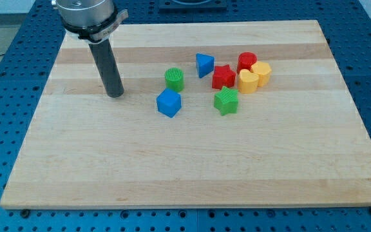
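My tip [114, 94] rests on the wooden board [172, 167] at the upper left, touching no block. The nearest blocks lie to its right: a blue cube [169, 102] and, just above that, a green cylinder [174, 78]. Further right sit a blue triangular block [204, 64], a red star [223, 77] and a green star [226, 100]. At the right end of the cluster a red cylinder [247, 62], a yellow heart-shaped block [248, 82] and a yellow block [261, 73] stand pressed together.
The board lies on a blue perforated table [18, 77]. The arm's metal flange [87, 16] hangs over the board's top left corner.
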Controlling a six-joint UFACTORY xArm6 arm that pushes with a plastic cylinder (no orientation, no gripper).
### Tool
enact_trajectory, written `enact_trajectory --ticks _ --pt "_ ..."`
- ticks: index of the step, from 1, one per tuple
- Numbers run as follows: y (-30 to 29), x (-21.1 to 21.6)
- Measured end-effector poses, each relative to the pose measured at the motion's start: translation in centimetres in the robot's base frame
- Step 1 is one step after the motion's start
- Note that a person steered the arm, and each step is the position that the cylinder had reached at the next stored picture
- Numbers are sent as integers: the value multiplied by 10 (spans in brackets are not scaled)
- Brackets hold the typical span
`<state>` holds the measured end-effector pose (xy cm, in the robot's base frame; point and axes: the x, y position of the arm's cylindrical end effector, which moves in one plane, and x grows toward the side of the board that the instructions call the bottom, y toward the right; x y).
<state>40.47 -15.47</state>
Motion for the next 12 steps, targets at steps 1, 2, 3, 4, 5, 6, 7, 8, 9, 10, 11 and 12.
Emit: enact_trajectory --ticks 1,2,3,4,5,6,7,8,9,10,11,12 --pt "7 -1" --pt "11 6" --pt "21 49" --pt "54 80" --pt "120 93" --pt "190 92" --pt "245 90" --pt "241 74" --pt "235 70" --pt "244 65" --pt "243 54" --pt "240 55"
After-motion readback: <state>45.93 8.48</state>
